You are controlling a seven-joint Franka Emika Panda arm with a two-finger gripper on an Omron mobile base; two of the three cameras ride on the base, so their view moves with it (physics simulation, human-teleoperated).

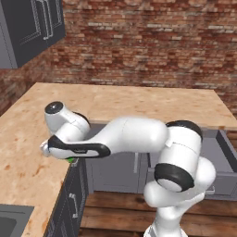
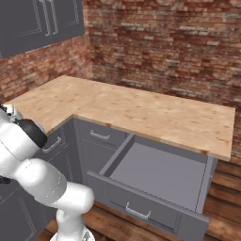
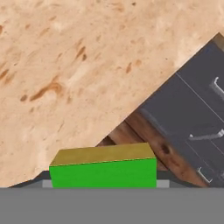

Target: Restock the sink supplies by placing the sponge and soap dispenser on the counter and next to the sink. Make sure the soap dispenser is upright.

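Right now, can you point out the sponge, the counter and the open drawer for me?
sponge (image 3: 103, 173), hand view, on its green front face.
counter (image 2: 141, 110), right base view, on bare wood-grain top.
open drawer (image 2: 155, 172), right base view, on its grey inner floor.

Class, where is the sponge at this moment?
The sponge sits at the gripper, low in the hand view, over the counter's front edge; in the left base view a green sliver peeks under the hand.

Sponge (image 3: 103, 173): bright-green block with a yellowish top face, sitting at the tool, above the edge of the tabletop (image 3: 65, 65). In the left base view a green sliver (image 1: 71, 160) shows under the hand, at the tabletop's (image 1: 28, 152) near left edge. Sink (image 1: 11, 222): dark basin corner, near left.
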